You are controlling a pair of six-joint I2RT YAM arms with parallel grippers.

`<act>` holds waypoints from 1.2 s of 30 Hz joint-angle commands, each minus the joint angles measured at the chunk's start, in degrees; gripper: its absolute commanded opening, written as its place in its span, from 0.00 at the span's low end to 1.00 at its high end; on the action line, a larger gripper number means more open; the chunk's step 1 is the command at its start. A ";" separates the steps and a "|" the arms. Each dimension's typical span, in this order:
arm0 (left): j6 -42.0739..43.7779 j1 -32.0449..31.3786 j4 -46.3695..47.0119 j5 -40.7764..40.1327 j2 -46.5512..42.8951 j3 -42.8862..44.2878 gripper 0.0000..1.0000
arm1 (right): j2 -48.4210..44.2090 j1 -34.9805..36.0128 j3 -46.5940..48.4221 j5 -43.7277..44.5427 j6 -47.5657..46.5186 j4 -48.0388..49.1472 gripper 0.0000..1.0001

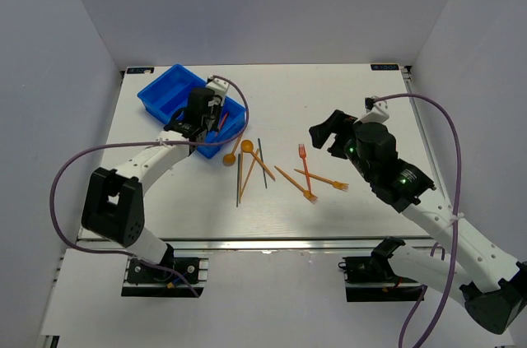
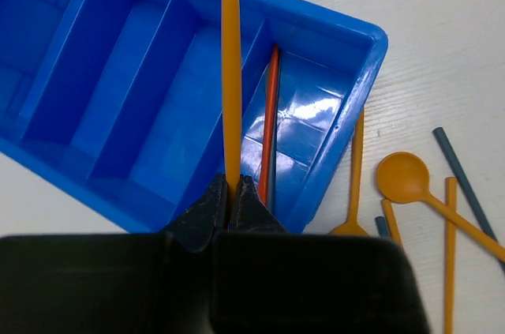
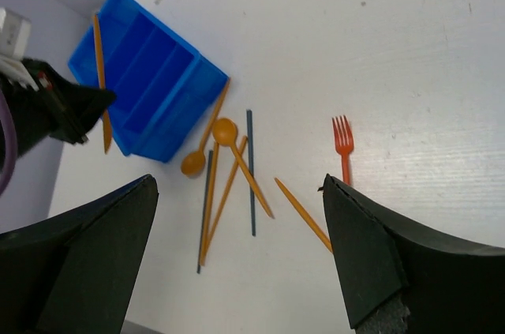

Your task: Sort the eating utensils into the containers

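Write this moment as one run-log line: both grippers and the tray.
left gripper: shut on orange stick over tray | right gripper: open, empty | tray: red stick in end compartment

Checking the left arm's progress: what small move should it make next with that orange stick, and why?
Probably lower it and open: the left gripper is shut on the orange stick, held over the blue tray, where a red stick lies.

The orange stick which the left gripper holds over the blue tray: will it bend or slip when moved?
Probably stiff: the orange stick stands out straight from the shut left gripper, gripped partway along its length. It looks thin and light, so sagging seems unlikely. Its smooth plastic might pivot or slip in the jaws above the blue tray.
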 commanded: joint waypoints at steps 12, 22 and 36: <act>5.54 2.68 13.84 6.76 6.23 1.35 0.00 | -3.45 -0.22 -3.84 -4.11 -4.28 -0.91 0.89; 2.54 3.39 16.66 8.09 5.62 -2.86 0.03 | -1.96 -0.22 -4.01 -4.63 -4.37 -0.38 0.89; 1.49 4.26 16.40 10.19 6.41 -4.36 0.27 | -1.96 -0.22 -4.19 -4.64 -4.02 -0.47 0.89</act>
